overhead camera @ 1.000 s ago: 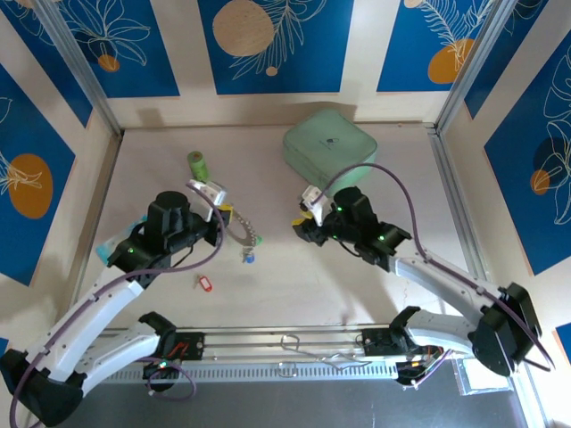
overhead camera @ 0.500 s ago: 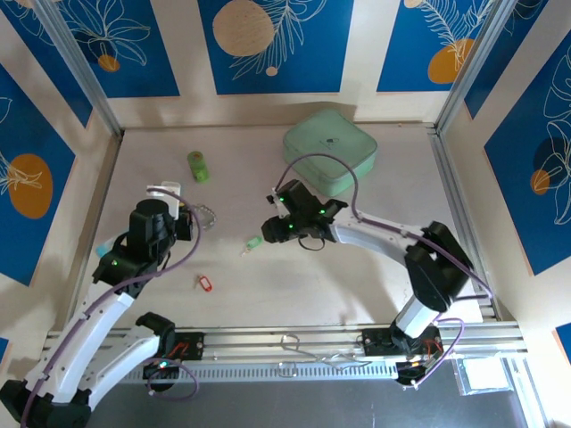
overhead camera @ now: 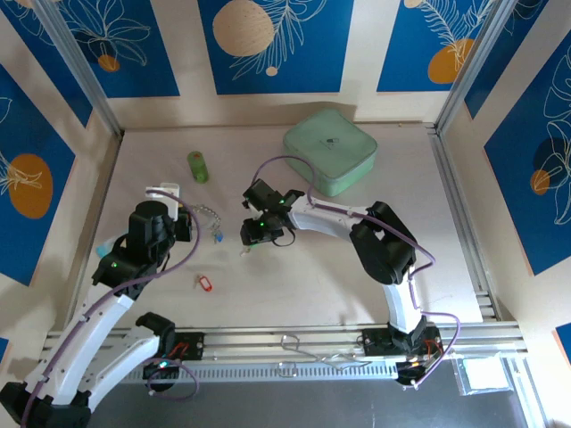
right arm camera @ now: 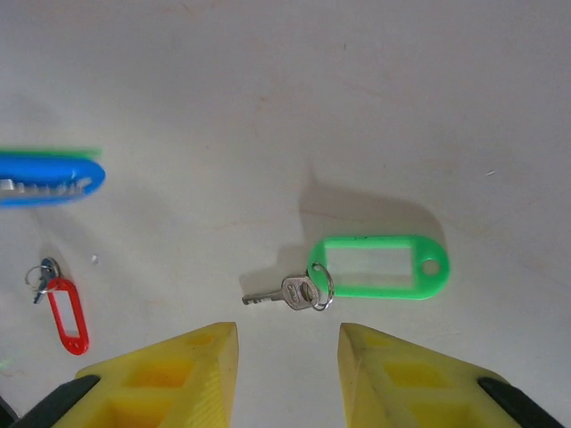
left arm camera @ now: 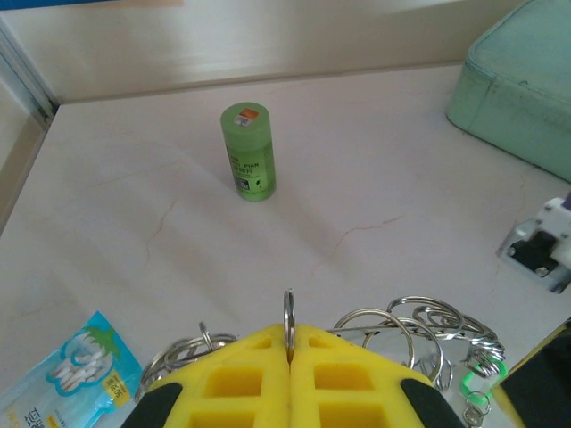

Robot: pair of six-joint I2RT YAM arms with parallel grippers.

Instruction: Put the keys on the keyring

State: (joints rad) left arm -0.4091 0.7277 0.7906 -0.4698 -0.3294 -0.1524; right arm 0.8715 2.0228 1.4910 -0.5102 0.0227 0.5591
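Note:
My left gripper is shut on one loop of the keyring, a silvery chain of linked rings lying just off its fingers. A blue-tagged key sits below the ring's right end and is blurred in the right wrist view. My right gripper hovers open over the green-tagged key, whose metal blade lies between the fingertips' line and the tag. From above, that gripper is at mid-table. The red-tagged key lies nearer the front.
A green cylinder stands upright at the back left. The pale green box sits at the back, right of centre. A blue snack packet lies left of my left gripper. Metal rails border the table on both sides.
My right arm swung left and lowered over the green-tagged key, its jaws narrowing a little. My left arm pulled back left with the keyring, and the blue tag moved with it.

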